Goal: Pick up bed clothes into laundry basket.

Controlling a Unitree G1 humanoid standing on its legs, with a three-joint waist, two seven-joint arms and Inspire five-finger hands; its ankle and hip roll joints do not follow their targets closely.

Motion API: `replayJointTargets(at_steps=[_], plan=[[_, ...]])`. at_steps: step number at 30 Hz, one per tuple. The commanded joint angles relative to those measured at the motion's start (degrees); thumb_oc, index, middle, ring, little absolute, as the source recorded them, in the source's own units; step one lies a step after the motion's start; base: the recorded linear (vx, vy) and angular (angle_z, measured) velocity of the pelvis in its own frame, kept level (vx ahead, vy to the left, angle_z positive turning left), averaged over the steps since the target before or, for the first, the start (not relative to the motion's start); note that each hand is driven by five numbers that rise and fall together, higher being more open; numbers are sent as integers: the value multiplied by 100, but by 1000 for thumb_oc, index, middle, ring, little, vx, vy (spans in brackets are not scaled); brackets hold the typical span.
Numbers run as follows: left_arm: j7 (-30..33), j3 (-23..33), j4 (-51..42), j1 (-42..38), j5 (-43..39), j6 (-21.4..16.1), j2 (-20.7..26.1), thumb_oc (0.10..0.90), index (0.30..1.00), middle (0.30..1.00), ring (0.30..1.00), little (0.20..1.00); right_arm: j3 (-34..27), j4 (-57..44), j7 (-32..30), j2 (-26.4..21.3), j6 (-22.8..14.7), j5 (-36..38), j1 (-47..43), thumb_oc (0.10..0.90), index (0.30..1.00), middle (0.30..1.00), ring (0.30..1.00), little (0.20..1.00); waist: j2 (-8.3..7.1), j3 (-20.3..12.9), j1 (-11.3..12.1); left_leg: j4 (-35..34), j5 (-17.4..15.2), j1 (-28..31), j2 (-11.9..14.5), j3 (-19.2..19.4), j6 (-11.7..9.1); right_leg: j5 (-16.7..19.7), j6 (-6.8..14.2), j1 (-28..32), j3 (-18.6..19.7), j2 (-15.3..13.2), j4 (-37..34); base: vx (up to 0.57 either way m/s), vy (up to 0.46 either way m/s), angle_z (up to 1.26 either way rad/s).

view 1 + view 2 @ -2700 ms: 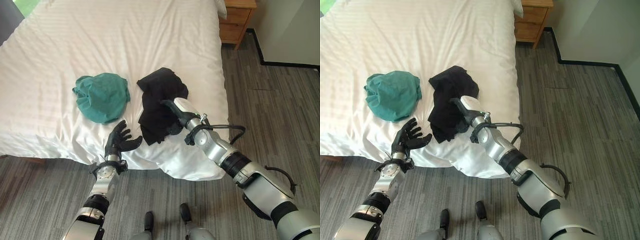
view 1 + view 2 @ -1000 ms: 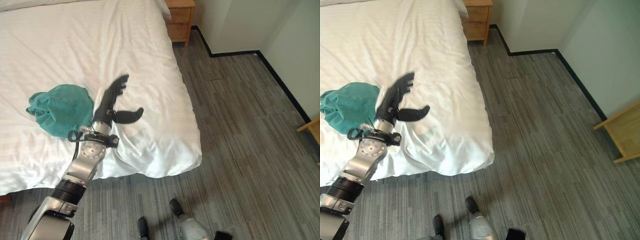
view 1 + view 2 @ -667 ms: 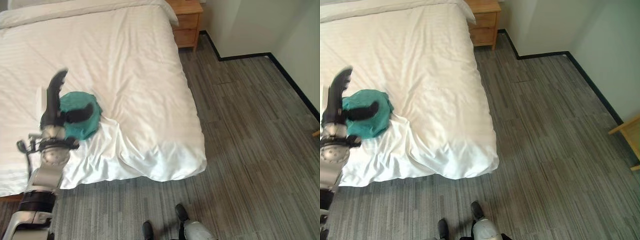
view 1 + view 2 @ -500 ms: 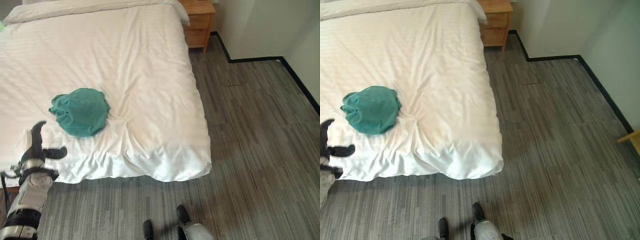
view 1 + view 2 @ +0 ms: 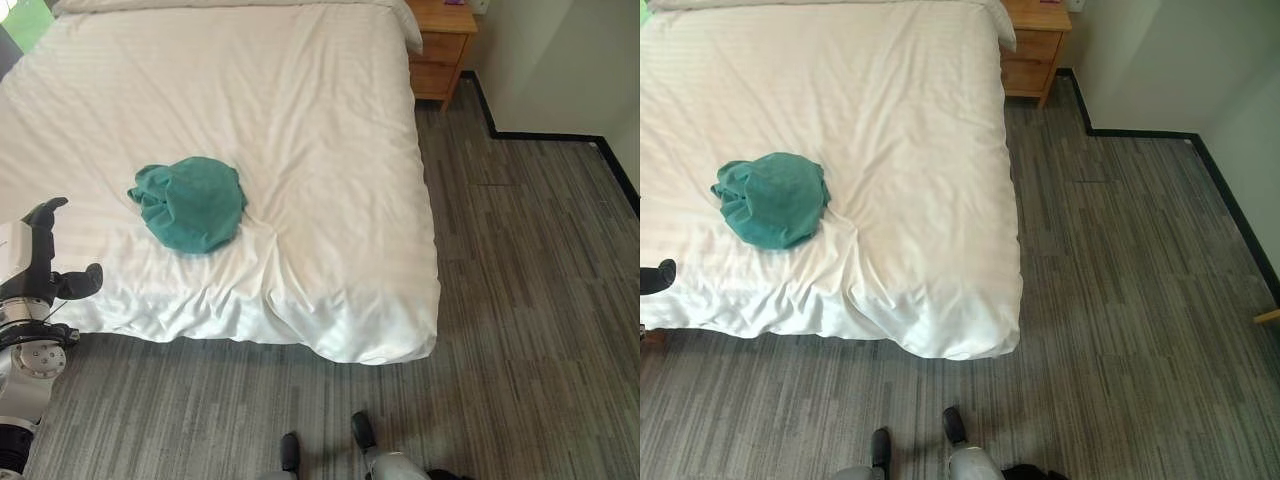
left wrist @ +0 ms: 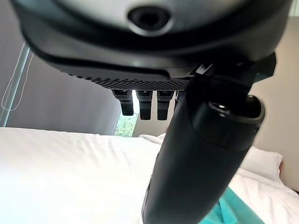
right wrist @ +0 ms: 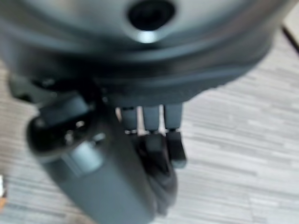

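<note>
A crumpled green garment [image 5: 190, 203] lies on the white bed [image 5: 300, 120], left of its middle; a corner of the garment [image 6: 233, 210] also shows past my left hand in the left wrist view. My left hand [image 5: 40, 262] hovers at the bed's near left edge, apart from the garment, fingers straight and thumb spread, holding nothing. In the right wrist view my right hand [image 7: 149, 126] hangs over the grey floor with its fingers curled on a dark bunch of black cloth [image 7: 162, 186].
A wooden nightstand [image 5: 440, 45] stands by the bed's far right corner. Grey plank floor [image 5: 530, 300] runs along the bed's right side and foot, bounded by a wall with black skirting [image 5: 1140, 130]. A wooden furniture corner [image 5: 1270, 317] shows at the far right.
The camera has swung about. The black garment that lay beside the green one is gone from the bed, and the right arm has left the eye views. My left hand rose and moved to the bed's near left edge.
</note>
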Motion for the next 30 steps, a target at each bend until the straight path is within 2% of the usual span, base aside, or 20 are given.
replayJointTargets(at_steps=[1,9,14,22,30], plan=[[304,480,-125,-472,-184,-265,313,800,900,900,900,900,164,241,-83,-186,54,-88,277,400,300,300,300,300,-168,-315,-76,39,-223,-46,-46,421,-182,-766,364,243,62,-166,98,0,0,0],[357,305,-480,-771,239,-97,450,800,900,900,900,900,251,155,-48,-151,50,-187,281,400,300,300,300,300,-219,-309,-131,39,-248,-46,-11,444,-199,-762,360,239,91,-141,85,0,0,0],[313,-521,-444,-1825,664,95,716,800,900,900,900,900,390,143,-43,-176,51,-277,286,400,300,300,300,300,-260,-304,-229,39,-244,-113,15,470,-215,-736,387,158,89,-132,87,-3,-2,1],[154,-2009,542,-3351,1112,388,744,800,900,900,900,900,578,236,-85,-217,53,-288,201,400,300,300,300,300,-285,-285,-360,39,-233,-167,34,541,-221,-685,427,65,106,-115,89,-4,4,-4],[18,-2598,1016,-3938,1236,529,561,800,900,900,900,900,662,387,-95,-175,94,-275,139,400,300,300,300,300,-301,-233,-390,39,-221,-264,21,580,-213,-637,462,-57,110,-120,95,-7,5,-5]])
